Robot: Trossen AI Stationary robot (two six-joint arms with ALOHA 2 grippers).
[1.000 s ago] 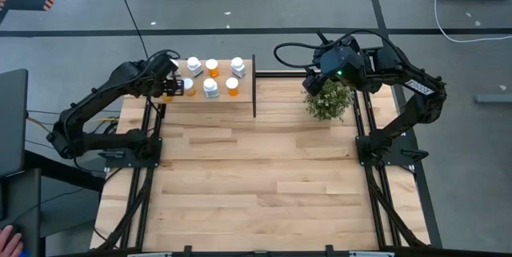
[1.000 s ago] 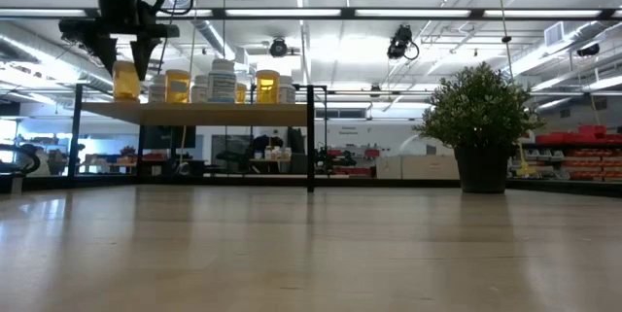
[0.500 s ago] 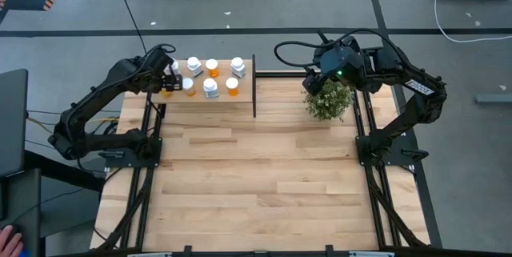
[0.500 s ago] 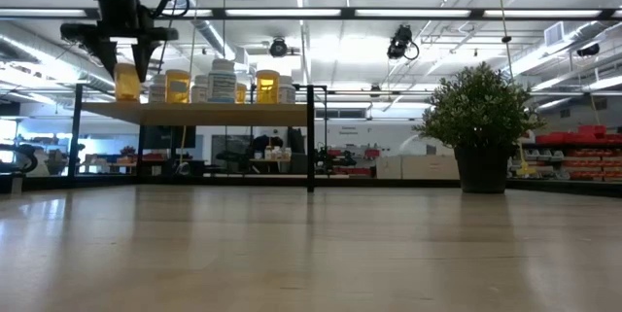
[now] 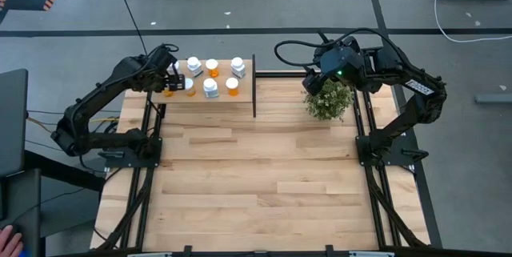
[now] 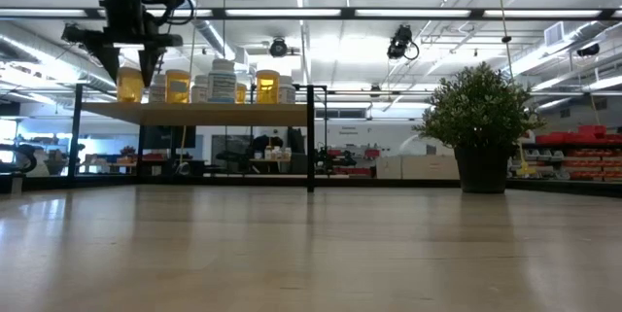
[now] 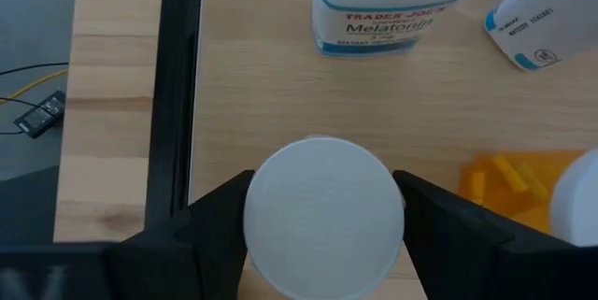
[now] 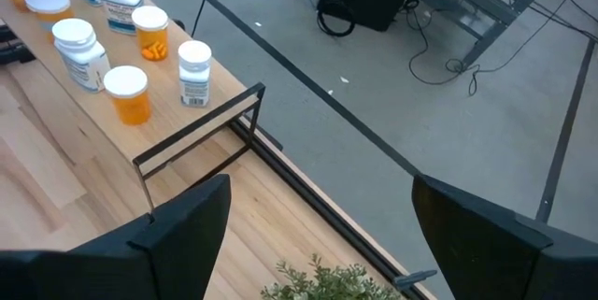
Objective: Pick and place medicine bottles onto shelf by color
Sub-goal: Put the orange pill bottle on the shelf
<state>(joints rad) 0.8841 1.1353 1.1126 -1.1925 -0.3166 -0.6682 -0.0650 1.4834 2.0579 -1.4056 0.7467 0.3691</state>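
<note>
The left end effector [image 6: 133, 63] hung over the outer left end of the raised light-wood shelf with thin black posts [image 5: 220, 97], its two dark fingers [image 7: 220, 221] standing either side of the round white cap of a translucent orange medicine bottle [image 7: 323, 216]. Compared with a second earlier, the fingers had spread a little, though no gaps showed between them and the cap in the left wrist view; the grip looked to be letting go rather than clamped. The bottle [image 6: 128, 84] stood upright on the shelf near its left edge, just beside another orange bottle [image 6: 177, 86], with white-bodied bottles [image 6: 222, 80] farther along the same side of the black divider panel [image 5: 254, 86].

That change suggested the placing of this bottle was finishing, and the arm would need to lift straight up to avoid tipping it.

The right end effector [image 8: 318, 221] waited above the small green potted plant [image 5: 327, 100] at the far right of the wooden-plank bench [image 5: 264, 185], its fingers wide apart and holding nothing.
</note>
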